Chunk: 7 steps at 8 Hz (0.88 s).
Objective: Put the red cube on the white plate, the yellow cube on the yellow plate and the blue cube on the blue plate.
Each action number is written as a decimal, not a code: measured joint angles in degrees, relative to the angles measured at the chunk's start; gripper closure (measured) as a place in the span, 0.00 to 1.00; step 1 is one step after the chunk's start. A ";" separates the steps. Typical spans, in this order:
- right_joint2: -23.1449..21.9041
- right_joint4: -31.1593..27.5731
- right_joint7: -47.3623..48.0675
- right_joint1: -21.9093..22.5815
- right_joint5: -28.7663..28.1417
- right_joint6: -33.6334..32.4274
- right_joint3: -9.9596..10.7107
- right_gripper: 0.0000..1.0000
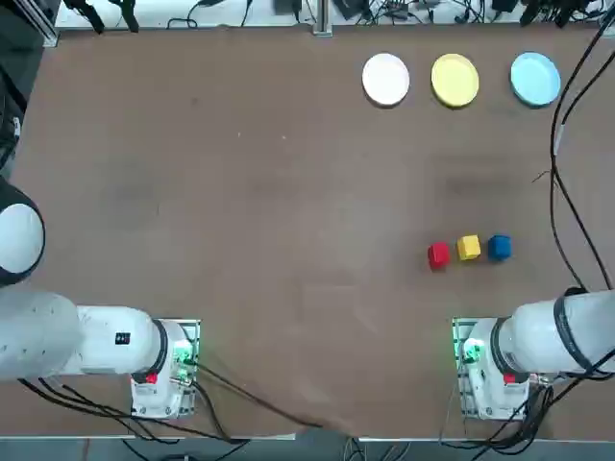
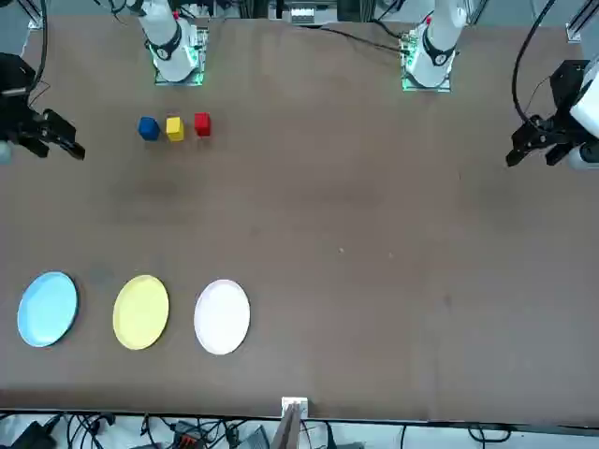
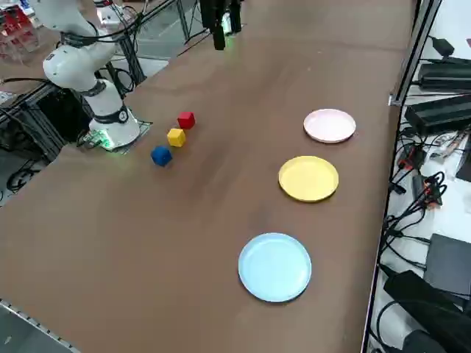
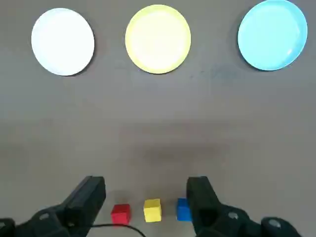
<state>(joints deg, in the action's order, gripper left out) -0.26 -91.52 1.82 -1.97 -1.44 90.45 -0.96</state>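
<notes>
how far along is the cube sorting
Nothing looks done: the white plate, yellow plate and blue plate are all bare. The open right gripper holds nothing. All three placements are left, with the red cube, yellow cube and blue cube on the table.

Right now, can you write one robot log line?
right claw: open, above table | cubes: off plates | held: nothing

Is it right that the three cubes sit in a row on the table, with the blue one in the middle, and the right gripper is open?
Not quite: the yellow cube is in the middle, as the top view shows. The three cubes do sit in a row, and the right gripper is open.
</notes>
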 joint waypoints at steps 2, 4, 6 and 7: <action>0.01 0.08 -0.09 -0.03 -0.05 0.08 -0.09 0.00; 0.44 0.08 -0.24 -0.03 -0.05 0.09 -0.16 0.00; 1.36 0.09 -0.10 -0.03 -0.06 -3.31 -0.39 0.00; 2.29 0.07 -0.14 -0.03 -0.09 -6.29 -0.55 0.00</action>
<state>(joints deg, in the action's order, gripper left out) 2.03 -91.45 1.68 -2.00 -1.54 84.16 -1.51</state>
